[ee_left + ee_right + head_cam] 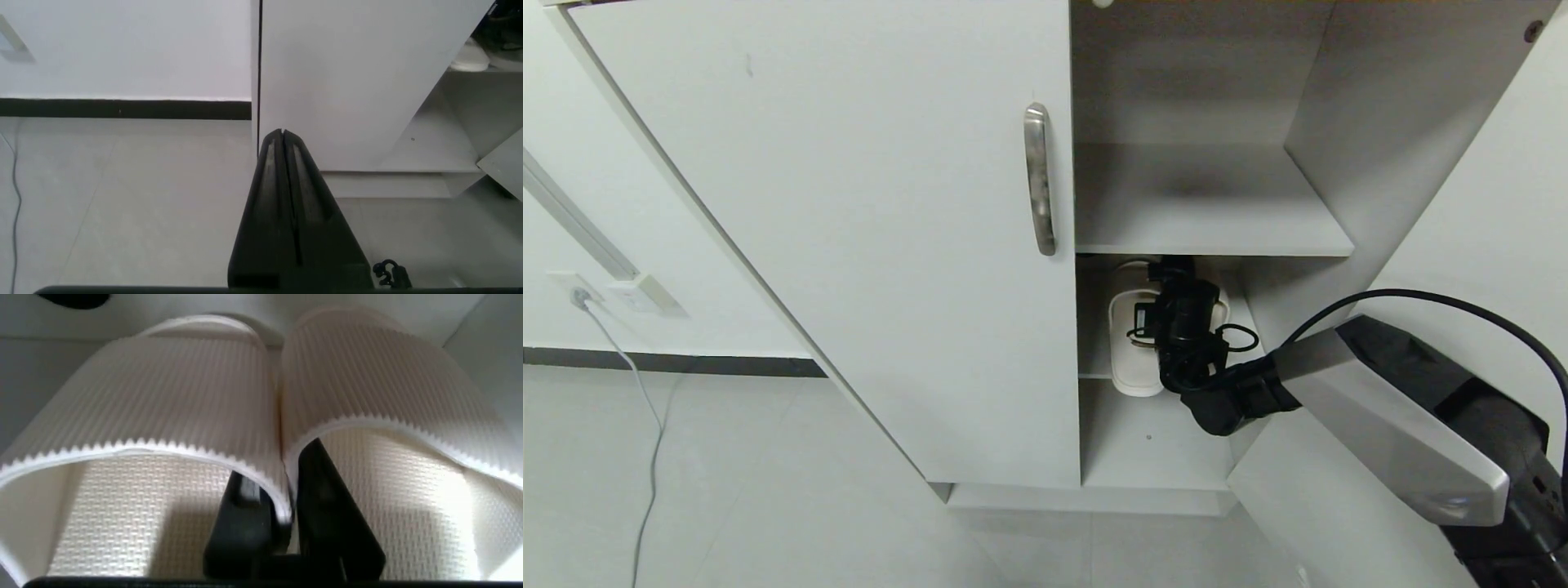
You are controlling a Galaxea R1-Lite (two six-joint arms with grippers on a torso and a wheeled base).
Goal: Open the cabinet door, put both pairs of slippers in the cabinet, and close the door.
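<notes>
Slippers (1131,347) inside cabinet (1209,204), pinched by right fingers (327,506).

On the left, a white wall (572,106) meets a pale tiled floor (768,506) along a dark skirting strip (670,362). A white cable duct (572,216) runs slanting down the wall to a small white box (645,294). Just left of that box sits a wall socket (572,287) with a plug in it. A grey cable (645,425) hangs from the plug, crosses the skirting and trails over the floor toward the near edge.
</notes>
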